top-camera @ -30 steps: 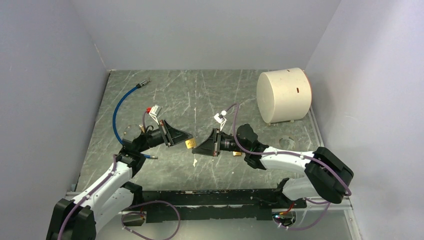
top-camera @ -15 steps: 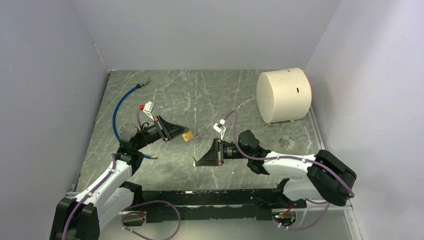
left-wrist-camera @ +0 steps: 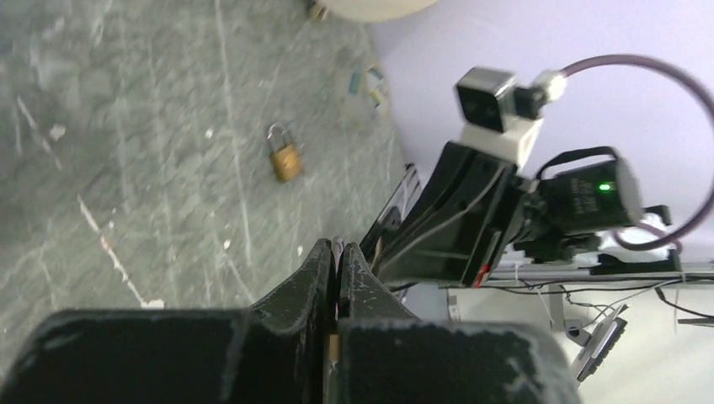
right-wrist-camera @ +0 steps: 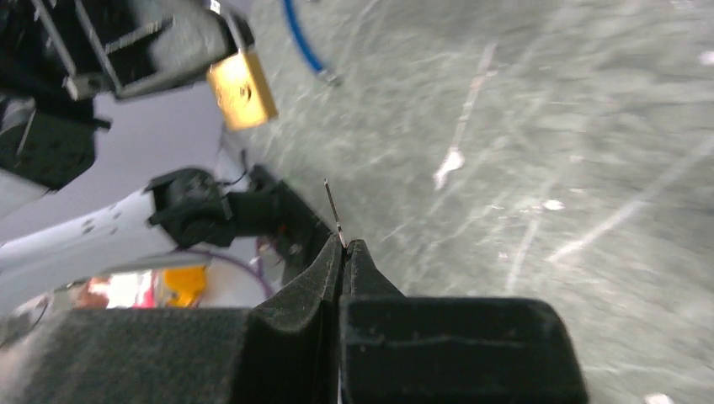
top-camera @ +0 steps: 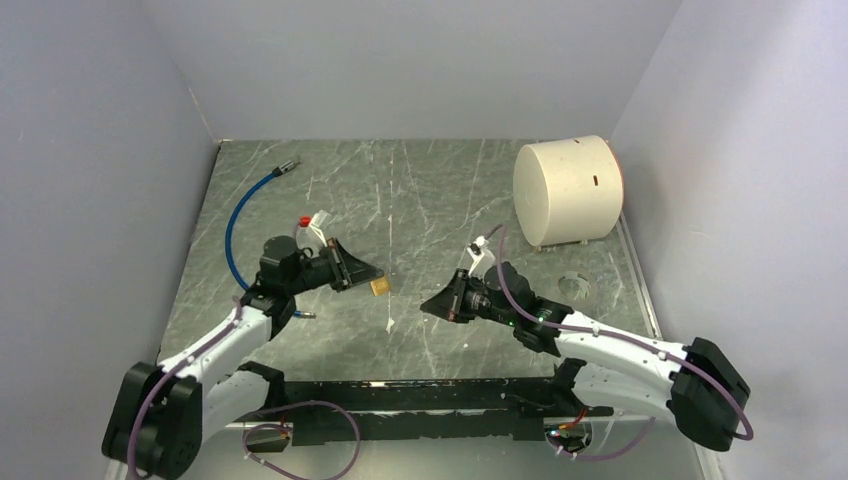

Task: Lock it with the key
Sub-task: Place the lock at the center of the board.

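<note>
- Both arms have drawn apart since a second ago. The right pincer (top-camera: 428, 304) has backed off toward the right edge of the tabletop (top-camera: 420, 190), so the gap to the left pincer (top-camera: 376, 277) is wider than it was.
- Left pincer is clamped on the padlock (top-camera: 379, 288), holding its brass body out past the fingertips. It hangs above the middle of the tabletop, clear of the surface. To my eye that leaves the body free for the other arm to reach.
- Right pincer is closed tight on the key (right-wrist-camera: 334, 210). Only the thin blade pokes out beyond the pads, which looks a sensible way to present it for insertion.
- Key and padlock are well apart. From the right wrist view the padlock sits up and to the left of the blade, so the two aren't lined up; I'd say the approach is yet to be made.
- I can't make out the keyhole, nor whether the shackle is pushed home.
- A second padlock (left-wrist-camera: 285, 160) lies flat on the tabletop toward its right edge, near a clear disc (left-wrist-camera: 362, 84), with nothing touching it.
- White drum (top-camera: 567, 190) sits in the far right corner and a blue cable (top-camera: 232, 225) curls along the left edge, both out of the way.
</note>
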Controlling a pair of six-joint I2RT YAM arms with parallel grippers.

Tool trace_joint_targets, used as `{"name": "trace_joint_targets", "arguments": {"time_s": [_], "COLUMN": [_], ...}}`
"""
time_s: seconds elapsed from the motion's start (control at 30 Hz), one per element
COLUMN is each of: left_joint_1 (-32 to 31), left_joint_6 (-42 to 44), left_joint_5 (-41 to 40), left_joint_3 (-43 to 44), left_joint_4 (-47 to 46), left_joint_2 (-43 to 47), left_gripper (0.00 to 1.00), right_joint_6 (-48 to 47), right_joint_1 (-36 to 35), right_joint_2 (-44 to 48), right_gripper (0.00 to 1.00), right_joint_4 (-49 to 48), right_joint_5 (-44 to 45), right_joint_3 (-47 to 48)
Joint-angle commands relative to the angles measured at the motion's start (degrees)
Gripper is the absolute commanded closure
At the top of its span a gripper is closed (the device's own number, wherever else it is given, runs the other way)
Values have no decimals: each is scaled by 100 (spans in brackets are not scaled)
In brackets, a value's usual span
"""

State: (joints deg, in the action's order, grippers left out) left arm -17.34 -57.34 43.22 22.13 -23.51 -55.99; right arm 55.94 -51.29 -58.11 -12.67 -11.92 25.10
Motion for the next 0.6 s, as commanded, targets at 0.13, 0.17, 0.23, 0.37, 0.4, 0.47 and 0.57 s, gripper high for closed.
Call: {"name": "trace_joint_targets", "arguments": {"time_s": [0.13, 0.17, 0.23, 0.37, 0.4, 0.47, 0.57], "left_joint_1": [-1476, -1674, -1890, -2026, -2099, -2166, -2169], "left_joint_6": [805, 837, 694, 369, 482, 563, 209], "left_joint_5": [-689, -841, -940, -1083, -1249, -1236, -1305], "left_joint_3": [560, 631, 697, 981, 1237, 1719, 1842], "left_joint_4": [443, 361, -72, -754, -550, -423, -879], "left_joint_2": [-1398, -1628, -2142, -3240, -3514, -4132, -4616], "left_gripper": [98, 98, 97, 97, 97, 97, 97], "right_joint_6": [369, 439, 625, 699, 571, 528, 412], "right_joint_1": [116, 129, 136, 157, 162, 175, 257], "right_joint_2": [470, 506, 583, 888, 1039, 1208, 1340], "right_gripper": [100, 100, 100, 100, 100, 100, 100], "right_joint_4": [2021, 2217, 2647, 3162, 3068, 3006, 3171], "right_joint_5": [1928, 2071, 2372, 2773, 2718, 2698, 2698], "right_joint_3": [126, 162, 241, 232, 198, 142, 180]}}
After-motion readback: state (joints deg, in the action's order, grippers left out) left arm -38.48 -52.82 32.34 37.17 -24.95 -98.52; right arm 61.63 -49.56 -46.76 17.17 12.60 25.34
